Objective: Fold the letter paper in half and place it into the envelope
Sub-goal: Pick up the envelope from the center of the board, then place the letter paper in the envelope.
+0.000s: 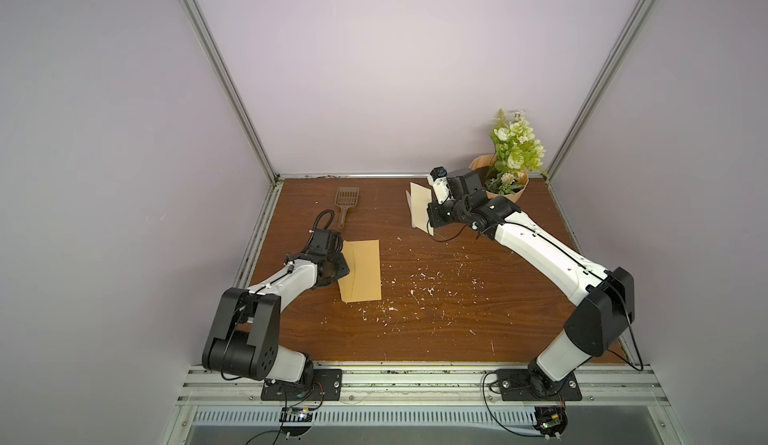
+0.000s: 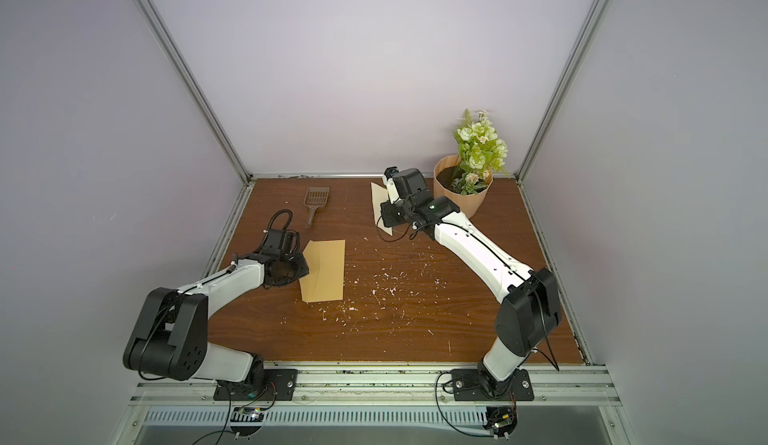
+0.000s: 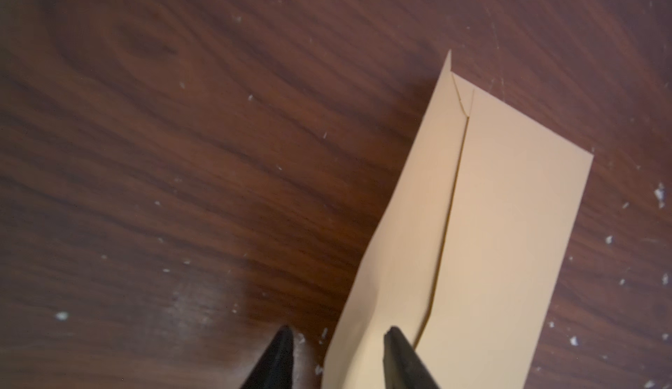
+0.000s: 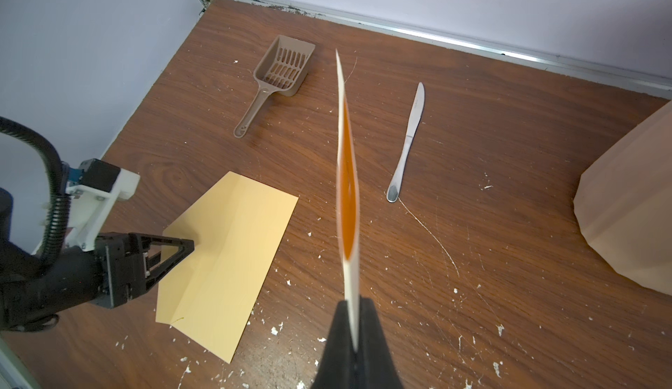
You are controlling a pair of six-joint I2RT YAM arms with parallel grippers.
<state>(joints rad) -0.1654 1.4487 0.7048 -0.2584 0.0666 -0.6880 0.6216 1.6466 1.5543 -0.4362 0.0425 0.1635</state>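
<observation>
The right end effector [image 4: 353, 305] clamps the folded letter paper [image 4: 348, 202], its open edges fanning ahead. The left end effector [image 3: 338, 334], narrowly parted, straddles the flap edge of the envelope [image 3: 491, 223] on the worktop [image 3: 182, 132]; open wood beyond.

Looks like a lab robot cell: bare lilac walls [image 1: 395, 68], aluminium frame [image 1: 221, 68], two arms [image 1: 540, 251] bolted to a front rail [image 1: 415, 380], scuffed wooden surface [image 1: 436, 326] inside.
</observation>
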